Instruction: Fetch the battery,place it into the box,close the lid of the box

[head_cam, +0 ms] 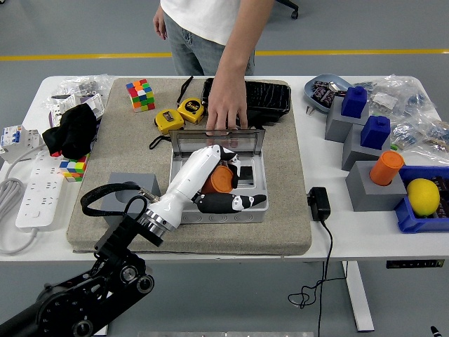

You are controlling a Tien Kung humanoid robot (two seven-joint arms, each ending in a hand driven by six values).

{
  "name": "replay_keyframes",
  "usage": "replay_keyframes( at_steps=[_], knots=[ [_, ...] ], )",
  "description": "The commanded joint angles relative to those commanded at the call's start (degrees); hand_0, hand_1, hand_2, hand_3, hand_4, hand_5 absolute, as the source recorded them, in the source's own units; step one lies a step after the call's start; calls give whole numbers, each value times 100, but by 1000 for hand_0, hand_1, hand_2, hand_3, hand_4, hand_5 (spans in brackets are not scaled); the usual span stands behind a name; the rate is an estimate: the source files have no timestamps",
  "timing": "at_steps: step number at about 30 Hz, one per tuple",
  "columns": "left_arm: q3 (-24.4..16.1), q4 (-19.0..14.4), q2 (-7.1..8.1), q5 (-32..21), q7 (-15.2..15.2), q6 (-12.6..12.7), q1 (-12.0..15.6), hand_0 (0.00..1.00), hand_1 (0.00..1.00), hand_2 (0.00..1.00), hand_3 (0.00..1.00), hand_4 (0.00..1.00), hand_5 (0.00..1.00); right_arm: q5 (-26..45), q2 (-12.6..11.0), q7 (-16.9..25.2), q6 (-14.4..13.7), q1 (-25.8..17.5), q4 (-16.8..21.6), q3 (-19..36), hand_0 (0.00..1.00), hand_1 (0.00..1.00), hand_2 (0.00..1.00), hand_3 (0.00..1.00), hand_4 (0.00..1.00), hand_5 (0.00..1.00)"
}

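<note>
Left hand (223,188) holds orange battery (222,180) over box (217,184).

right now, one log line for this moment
left hand: holds orange battery over open box | person's hand: on raised lid | right hand: out of view

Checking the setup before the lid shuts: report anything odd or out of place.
A person's hand props the clear lid of the grey plastic box while the robot's left hand holds the orange cylindrical battery over it.
</note>
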Motion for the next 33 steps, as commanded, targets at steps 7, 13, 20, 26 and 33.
replay_keyframes(
  at_steps=[7,13,20,26,33],
  knots=[
    [40,462,-125,10,-29,50,-251,42,2,4,2,936,310,2,-1,-3,3,20,0,8,807,770,749,775,998,998],
    [41,773,-177,-19,-61,67,-396,41,2,5,2,931,309,32,-6,-7,2,14,-12,-55,807,768,749,775,998,998],
    [55,1146,-276,-53,-89,80,-596,43,2,4,2,926,302,27,-15,-7,12,25,-1,-59,807,771,749,775,998,998],
    [45,1497,-386,-109,-162,145,-679,44,2,5,2,922,301,57,-21,-7,12,11,-7,-99,805,769,749,775,998,998],
    [-3,1685,-438,-57,-187,167,-763,43,2,5,2,917,304,71,-43,-2,19,12,-6,-123,807,769,748,775,998,998]
  ],
)
